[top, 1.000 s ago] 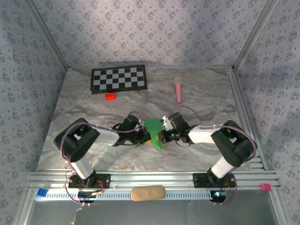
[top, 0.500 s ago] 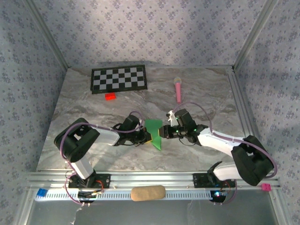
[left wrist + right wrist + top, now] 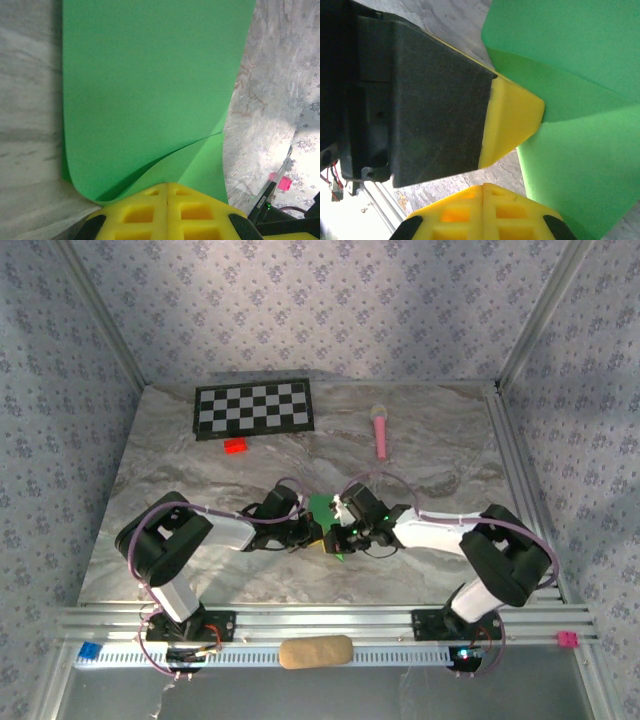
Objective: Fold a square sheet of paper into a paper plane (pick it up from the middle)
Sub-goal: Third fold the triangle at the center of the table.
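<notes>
The square sheet of paper [image 3: 322,508] is bright green, folded over with loose curved layers, and lies between the two arms at mid-table. In the left wrist view the paper [image 3: 150,90] spreads away from my left gripper [image 3: 167,186], whose yellow jaws are shut on its near edge. My left gripper [image 3: 310,530] meets the sheet from the left. My right gripper [image 3: 343,530] comes in from the right. In the right wrist view my right gripper [image 3: 483,186] is shut with nothing seen between its jaws. There the paper [image 3: 580,65] lies just right of it, and the left gripper's yellow finger [image 3: 512,120] touches the paper.
A black-and-white checkerboard [image 3: 253,407] lies at the back left with a small red block [image 3: 235,446] in front of it. A pink microphone-shaped toy [image 3: 381,430] lies at the back right. A tan pad [image 3: 315,651] sits on the front rail.
The right arm swung out to the right, then came back in to the paper, its gripper opening briefly and shutting again. The left arm and its grip stayed put.
</notes>
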Controlling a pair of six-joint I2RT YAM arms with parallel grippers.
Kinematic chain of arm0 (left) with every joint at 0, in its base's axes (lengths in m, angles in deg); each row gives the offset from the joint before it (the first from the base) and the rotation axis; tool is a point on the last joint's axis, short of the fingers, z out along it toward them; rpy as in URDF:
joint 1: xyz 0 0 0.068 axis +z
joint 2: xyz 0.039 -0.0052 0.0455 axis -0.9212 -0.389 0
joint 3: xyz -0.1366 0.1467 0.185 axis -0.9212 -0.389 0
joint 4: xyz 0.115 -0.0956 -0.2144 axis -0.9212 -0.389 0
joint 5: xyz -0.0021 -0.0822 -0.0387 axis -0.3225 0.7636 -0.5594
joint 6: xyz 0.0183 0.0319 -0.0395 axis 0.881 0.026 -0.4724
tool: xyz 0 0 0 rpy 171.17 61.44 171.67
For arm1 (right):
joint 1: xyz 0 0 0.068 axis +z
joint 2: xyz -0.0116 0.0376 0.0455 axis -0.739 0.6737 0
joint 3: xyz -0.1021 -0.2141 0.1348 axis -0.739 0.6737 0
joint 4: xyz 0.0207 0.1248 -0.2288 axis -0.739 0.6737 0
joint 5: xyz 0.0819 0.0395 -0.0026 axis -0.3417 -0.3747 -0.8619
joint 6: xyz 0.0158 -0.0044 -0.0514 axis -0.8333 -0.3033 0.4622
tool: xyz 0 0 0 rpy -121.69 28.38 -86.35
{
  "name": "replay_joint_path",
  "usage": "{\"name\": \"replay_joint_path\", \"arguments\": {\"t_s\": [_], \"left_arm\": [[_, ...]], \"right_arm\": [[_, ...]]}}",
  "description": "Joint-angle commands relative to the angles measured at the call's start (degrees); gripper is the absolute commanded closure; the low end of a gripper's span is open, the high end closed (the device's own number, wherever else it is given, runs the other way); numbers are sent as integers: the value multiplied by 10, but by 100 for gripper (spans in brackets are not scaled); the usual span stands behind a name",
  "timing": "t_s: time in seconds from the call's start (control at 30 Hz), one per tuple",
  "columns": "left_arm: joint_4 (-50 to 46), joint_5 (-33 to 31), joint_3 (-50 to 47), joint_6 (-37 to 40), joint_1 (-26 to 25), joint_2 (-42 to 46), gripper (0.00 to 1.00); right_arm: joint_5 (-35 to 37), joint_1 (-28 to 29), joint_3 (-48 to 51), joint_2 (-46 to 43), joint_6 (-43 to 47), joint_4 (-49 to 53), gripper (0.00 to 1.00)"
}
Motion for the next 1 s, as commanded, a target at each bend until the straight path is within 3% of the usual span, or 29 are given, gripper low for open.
{"name": "replay_joint_path", "arguments": {"t_s": [0.0, 0.97], "left_arm": [[-46, -25, -4, 8, -4, -6, 100], [-56, -38, -7, 5, -3, -9, 100]], "right_arm": [[17, 3, -20, 18, -11, 30, 100], [-23, -9, 65, 16, -40, -28, 99]]}}
